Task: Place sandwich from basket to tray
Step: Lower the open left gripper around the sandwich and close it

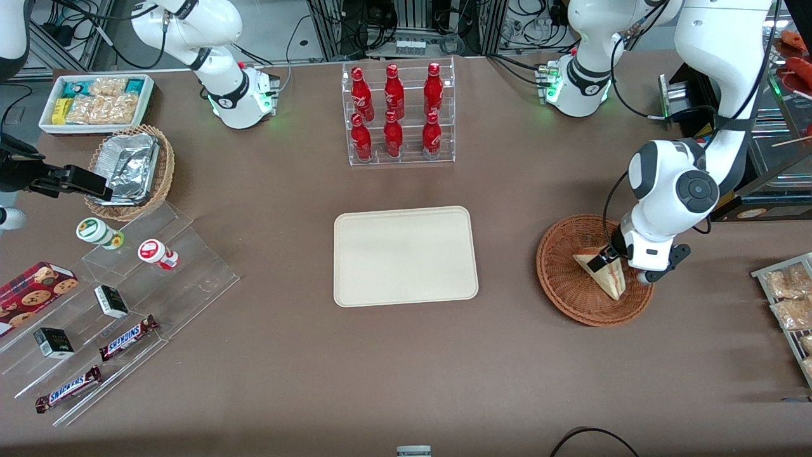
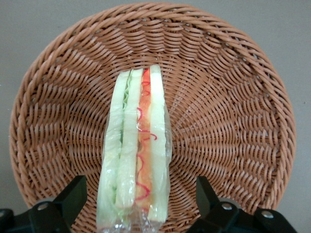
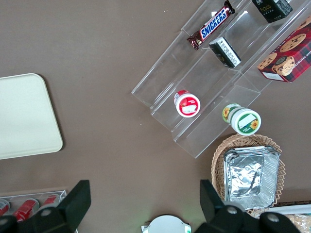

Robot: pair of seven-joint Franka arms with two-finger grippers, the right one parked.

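The sandwich (image 1: 602, 273) is a plastic-wrapped wedge standing on edge in the reddish-brown wicker basket (image 1: 564, 279), toward the working arm's end of the table. My gripper (image 1: 620, 269) hangs low over the basket, open, one finger on each side of the sandwich. In the left wrist view the sandwich (image 2: 138, 145) shows its red, green and yellow layers against the basket (image 2: 233, 107), and the gripper (image 2: 138, 199) straddles its nearer end with a gap at each black fingertip (image 2: 73, 194). The cream tray (image 1: 406, 254) lies bare at the table's middle, also in the right wrist view (image 3: 24, 116).
A clear rack of red bottles (image 1: 399, 114) stands farther from the front camera than the tray. Toward the parked arm's end are a tan basket with foil (image 1: 130, 171), a white snack bin (image 1: 95, 101) and acrylic steps with snacks (image 1: 127, 298). A snack rack (image 1: 786, 298) sits at the working arm's edge.
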